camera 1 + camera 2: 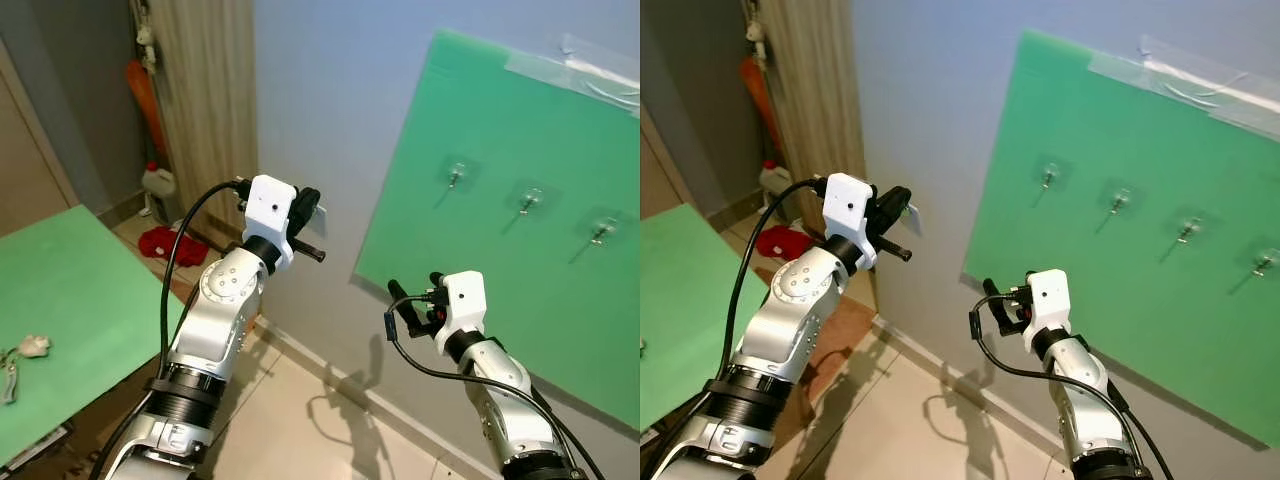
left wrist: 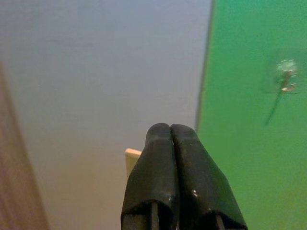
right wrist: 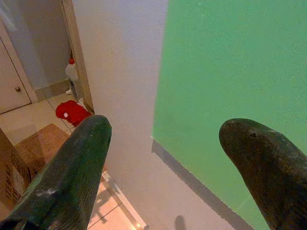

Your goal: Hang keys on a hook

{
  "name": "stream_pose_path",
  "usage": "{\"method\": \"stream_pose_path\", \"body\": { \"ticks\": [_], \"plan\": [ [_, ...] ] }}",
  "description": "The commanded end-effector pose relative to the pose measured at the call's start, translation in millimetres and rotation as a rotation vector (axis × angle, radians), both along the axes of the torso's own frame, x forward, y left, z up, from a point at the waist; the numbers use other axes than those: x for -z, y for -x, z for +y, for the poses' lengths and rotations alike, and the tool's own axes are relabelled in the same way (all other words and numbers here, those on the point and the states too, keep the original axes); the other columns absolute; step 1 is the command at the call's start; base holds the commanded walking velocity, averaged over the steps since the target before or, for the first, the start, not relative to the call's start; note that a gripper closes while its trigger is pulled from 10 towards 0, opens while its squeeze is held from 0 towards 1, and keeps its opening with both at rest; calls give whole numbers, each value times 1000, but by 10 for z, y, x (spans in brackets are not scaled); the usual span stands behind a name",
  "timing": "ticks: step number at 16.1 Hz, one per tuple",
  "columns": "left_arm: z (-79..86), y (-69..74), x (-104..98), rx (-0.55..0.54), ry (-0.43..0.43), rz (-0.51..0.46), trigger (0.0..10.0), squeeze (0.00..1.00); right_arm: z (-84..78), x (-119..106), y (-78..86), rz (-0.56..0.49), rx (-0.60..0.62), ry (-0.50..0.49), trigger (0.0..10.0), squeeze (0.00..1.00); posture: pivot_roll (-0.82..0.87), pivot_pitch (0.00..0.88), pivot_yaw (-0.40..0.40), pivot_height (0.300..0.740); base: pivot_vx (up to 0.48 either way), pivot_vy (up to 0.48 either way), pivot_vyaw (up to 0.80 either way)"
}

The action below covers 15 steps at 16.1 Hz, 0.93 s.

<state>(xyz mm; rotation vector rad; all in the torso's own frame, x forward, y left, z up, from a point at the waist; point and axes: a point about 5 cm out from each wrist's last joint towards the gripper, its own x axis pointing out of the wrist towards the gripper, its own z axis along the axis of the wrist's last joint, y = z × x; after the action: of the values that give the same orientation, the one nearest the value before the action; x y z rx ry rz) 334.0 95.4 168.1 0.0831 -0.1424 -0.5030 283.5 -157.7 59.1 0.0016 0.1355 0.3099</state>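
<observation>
While both arms rise | left gripper pinched | right gripper spread

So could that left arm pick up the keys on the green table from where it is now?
Probably not as it stands. The left gripper, jaws shut, is raised toward the wall, while the keys lie low on the green table off to its left. Nothing blocks them; it would have to turn and reach down.

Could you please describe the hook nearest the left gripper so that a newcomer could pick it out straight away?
Find the green board taped to the grey wall; a row of small metal hooks on clear pads runs across it. The one you want is the leftmost hook, closest to the board's left edge and highest in the row; the shut left gripper is raised just left of that edge.
</observation>
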Motion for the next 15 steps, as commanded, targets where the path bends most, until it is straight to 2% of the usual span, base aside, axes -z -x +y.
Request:
{"method": "stream_pose_path", "body": {
  "ticks": [1,3,5,10,14,15],
  "plan": [
    [-88,13,-56,42,3,-28,0,424,-57,12,4,14,8,13,10000,0,-32,0,-69,736,0,-480,-800],
    [-96,7,-52,41,6,-35,0,420,-55,20,4,23,0,24,10000,0,-32,0,-72,736,0,-472,-800],
    [-58,-14,-41,14,17,-29,0,400,-60,9,3,12,0,29,10000,0,-31,0,-74,736,0,0,-613],
    [78,-98,-30,-35,-8,-22,0,400,-50,-7,3,-1,2,25,10000,0,-26,0,-77,736,0,0,0],
    [170,-242,-75,-33,-41,0,0,396,-23,-7,-11,-2,-2,24,10000,0,-25,0,-73,736,0,0,0],
    [259,-328,-84,-86,-46,10,0,396,-6,-6,-14,-4,-1,22,10000,0,-33,0,-62,736,0,0,0]
  ]
}}
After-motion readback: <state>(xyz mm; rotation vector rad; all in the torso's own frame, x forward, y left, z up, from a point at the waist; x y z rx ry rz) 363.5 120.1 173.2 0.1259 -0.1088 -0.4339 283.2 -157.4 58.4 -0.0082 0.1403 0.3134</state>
